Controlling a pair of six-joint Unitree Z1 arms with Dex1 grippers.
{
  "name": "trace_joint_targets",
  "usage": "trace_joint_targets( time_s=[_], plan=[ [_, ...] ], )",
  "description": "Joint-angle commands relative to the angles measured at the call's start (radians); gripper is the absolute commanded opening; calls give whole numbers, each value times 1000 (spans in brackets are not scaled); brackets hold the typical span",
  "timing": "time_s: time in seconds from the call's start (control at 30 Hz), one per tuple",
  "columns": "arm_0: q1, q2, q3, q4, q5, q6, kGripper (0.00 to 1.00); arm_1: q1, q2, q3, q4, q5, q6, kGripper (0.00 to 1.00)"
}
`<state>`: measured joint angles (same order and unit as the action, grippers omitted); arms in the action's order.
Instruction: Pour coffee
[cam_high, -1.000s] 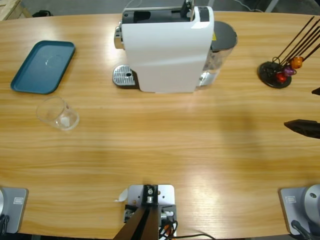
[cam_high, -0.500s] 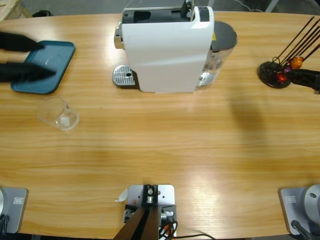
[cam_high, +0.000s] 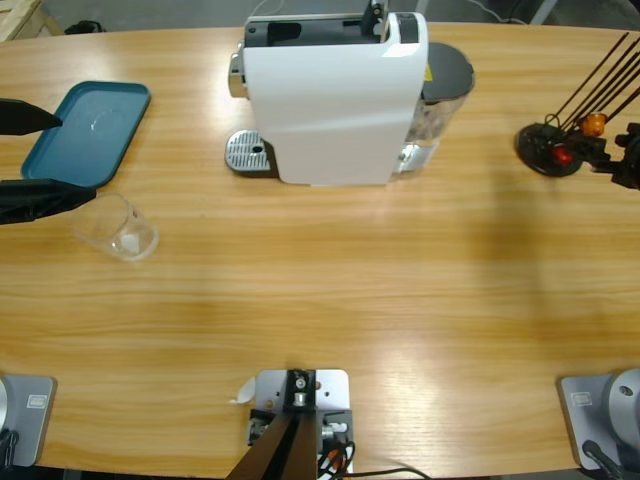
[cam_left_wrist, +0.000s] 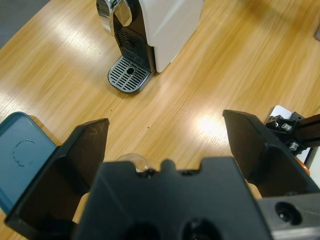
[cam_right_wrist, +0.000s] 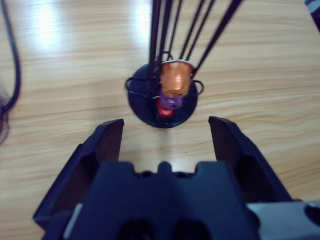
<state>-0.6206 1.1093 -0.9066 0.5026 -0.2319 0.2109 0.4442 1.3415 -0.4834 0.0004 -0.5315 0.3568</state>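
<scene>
Glass cup empty beside gaping left tool.

The machine stands at the table's far middle. The tray lies far left, the glass just before it. The capsule rack stands far right.
</scene>
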Motion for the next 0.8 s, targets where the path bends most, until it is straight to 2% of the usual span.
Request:
trace_joint_targets(
  time_s=[0.03, 0.2, 0.43, 0.57, 0.7, 0.77, 0.8],
  plan=[
    [-2, -16, 21, 13, 16, -13, 996, -94, 24, 89, -150, 28, -33, 749],
    [-2, 7, 2, 13, 14, -15, 996, -168, 70, 128, -270, 83, -79, 720],
    [-2, 30, -3, 10, 14, -18, 996, -190, 127, 158, -377, 141, -112, 716],
    [-2, 30, -2, 9, 14, -19, 996, -223, 162, 164, -423, 163, -133, 636],
    [-2, 36, -2, 8, 14, -30, 996, -246, 159, 164, -439, 169, -149, 617],
    [-3, 40, -3, 6, 14, -33, 996, -248, 161, 165, -450, 173, -157, 549],
    [-4, 42, -3, 5, 14, -34, 996, -253, 164, 164, -453, 178, -157, 549]
  ],
)
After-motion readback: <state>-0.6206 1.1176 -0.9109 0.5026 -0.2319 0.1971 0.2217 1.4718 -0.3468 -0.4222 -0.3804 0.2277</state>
